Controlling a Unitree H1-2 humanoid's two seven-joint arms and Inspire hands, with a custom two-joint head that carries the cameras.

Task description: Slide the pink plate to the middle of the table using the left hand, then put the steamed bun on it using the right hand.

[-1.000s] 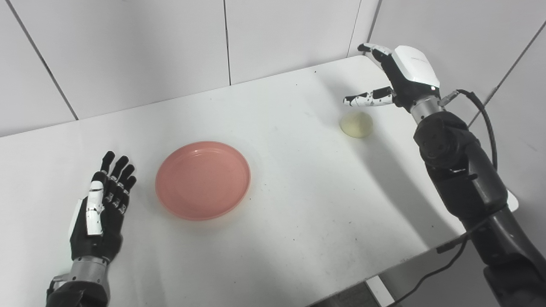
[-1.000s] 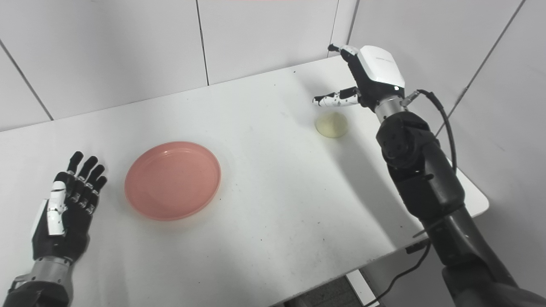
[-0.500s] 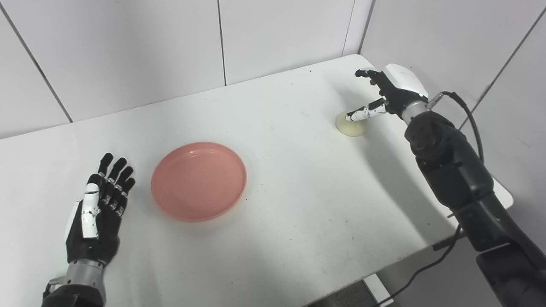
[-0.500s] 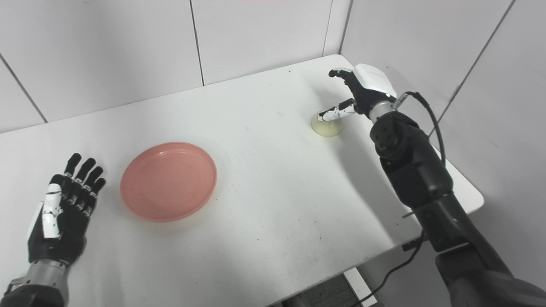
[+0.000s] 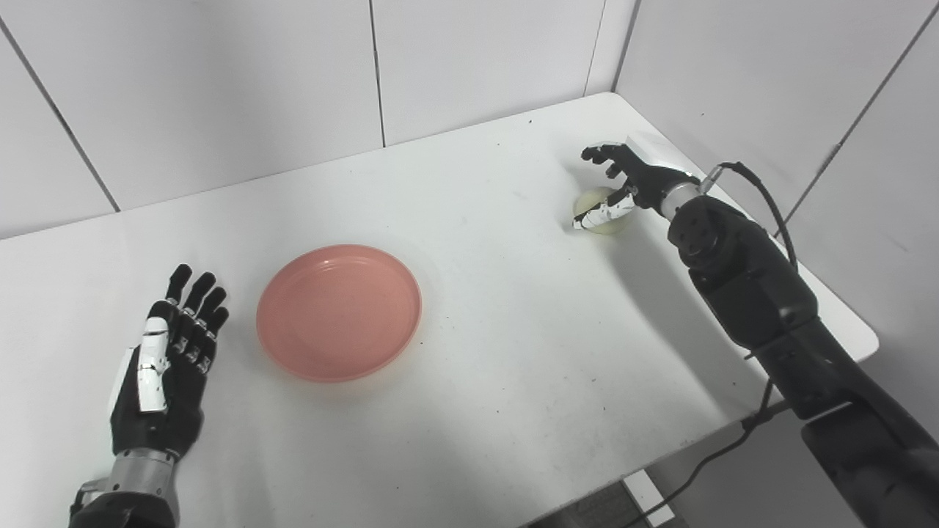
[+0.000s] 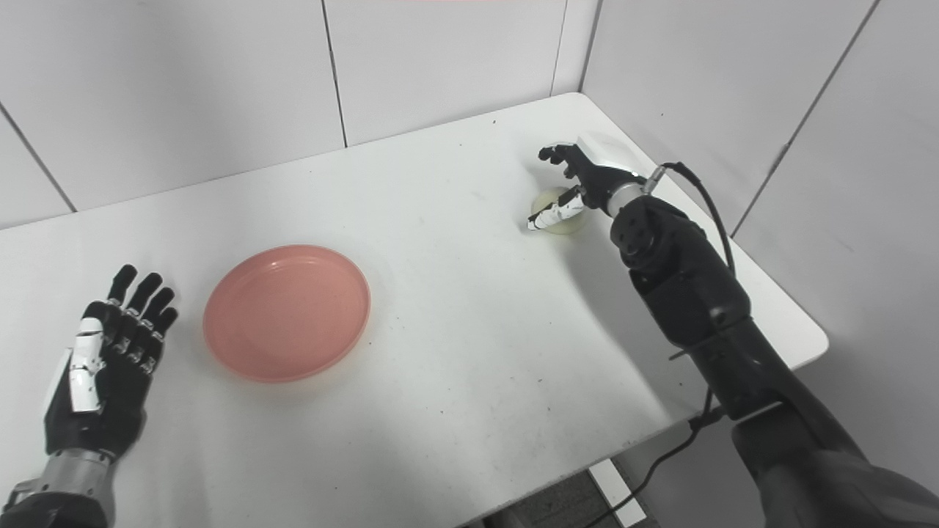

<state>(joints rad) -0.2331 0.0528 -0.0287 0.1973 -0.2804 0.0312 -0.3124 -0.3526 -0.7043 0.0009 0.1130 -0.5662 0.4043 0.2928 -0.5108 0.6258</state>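
The pink plate [image 5: 339, 312] lies flat on the white table [image 5: 513, 352], left of the middle. My left hand [image 5: 165, 359] rests open on the table to the plate's left, apart from it, fingers straight. The pale steamed bun [image 5: 603, 214] sits near the far right corner. My right hand [image 5: 631, 180] is low over the bun, open, with its thumb across the bun's front and its fingers [image 6: 559, 155] curved above and behind it. The bun's right side is hidden by that hand. I cannot tell whether the hand touches the bun.
Grey panel walls close the table's far side and right side. The table's right edge [image 5: 843, 315] runs close under my right forearm [image 5: 741, 286], and a black cable [image 5: 763, 202] loops off the wrist.
My right hand has come down from above the bun to table height and now cups around it, thumb in front. The camera has shifted a little. Left hand and plate have stayed put.
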